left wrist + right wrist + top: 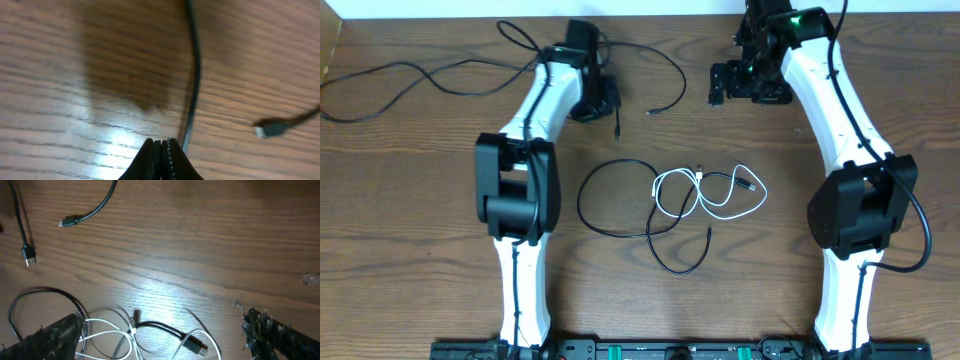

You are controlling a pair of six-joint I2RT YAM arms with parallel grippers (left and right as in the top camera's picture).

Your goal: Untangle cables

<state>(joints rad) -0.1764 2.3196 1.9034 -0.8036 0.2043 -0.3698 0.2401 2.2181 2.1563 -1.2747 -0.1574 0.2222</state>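
Note:
A long black cable (420, 68) trails across the table's far left and passes under my left gripper (598, 102). Two of its small plugs (617, 129) (651, 111) lie just to the right of that gripper. In the left wrist view the left gripper (161, 143) is shut, and this cable (196, 65) runs down against the outer side of the right finger, not visibly between the jaws. A plug (270, 130) lies to the right. At mid table a white cable (720, 205) is tangled with a black cable (595, 215). My right gripper (745, 90) hangs open beyond the tangle, fingers (55, 337) wide over bare wood.
The bare wooden table (410, 200) stretches round the tangle. Both white arms reach in from the near edge, the left arm's elbow (515, 185) and the right arm's elbow (860, 205) standing on either side of the tangle. A thick black robot cable (920, 240) loops at the right.

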